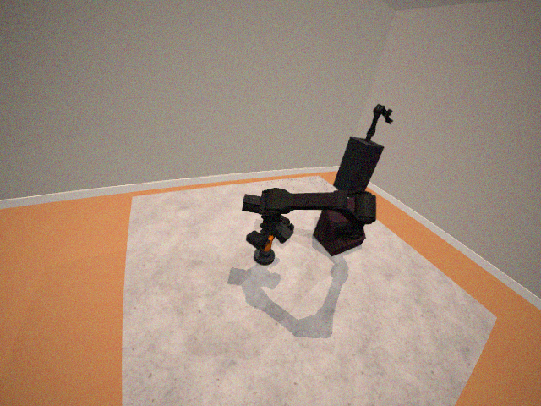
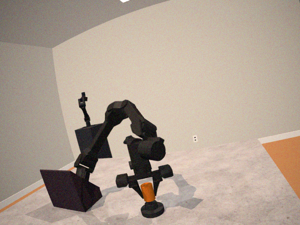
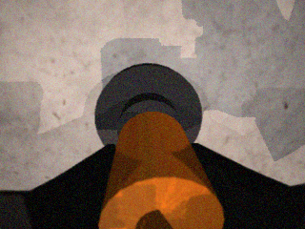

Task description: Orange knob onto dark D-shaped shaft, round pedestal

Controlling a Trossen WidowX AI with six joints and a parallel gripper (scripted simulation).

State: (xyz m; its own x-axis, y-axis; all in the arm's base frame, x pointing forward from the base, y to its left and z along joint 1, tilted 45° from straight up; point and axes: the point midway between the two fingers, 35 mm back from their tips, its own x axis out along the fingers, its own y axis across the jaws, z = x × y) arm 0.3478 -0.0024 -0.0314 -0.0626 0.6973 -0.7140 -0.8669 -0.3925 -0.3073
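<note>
The orange knob (image 1: pixel 268 244) (image 2: pixel 147 192) (image 3: pixel 154 157) is upright and tilts a little in the exterior view. My gripper (image 2: pixel 148 195) (image 3: pixel 152 151) is shut on it, one finger on each side. The round dark pedestal (image 1: pixel 264 257) (image 2: pixel 153 211) (image 3: pixel 149 78) stands right under the knob. The knob's lower end is at the raised collar on the pedestal's top, above the wide base. The shaft is not visible; the knob hides it. I cannot tell how far the shaft is inside the knob. Part of a dark hole shows in the knob's top in the wrist view.
The arm's dark angular base (image 1: pixel 338 233) (image 2: pixel 70 191) stands to one side of the pedestal. Behind it is a tall dark block (image 1: pixel 357 163) (image 2: pixel 93 140) with a second small arm (image 1: pixel 374 122) (image 2: pixel 84 108) on top. The arm's shadows fall around the pedestal on the pale floor (image 1: pixel 196 315).
</note>
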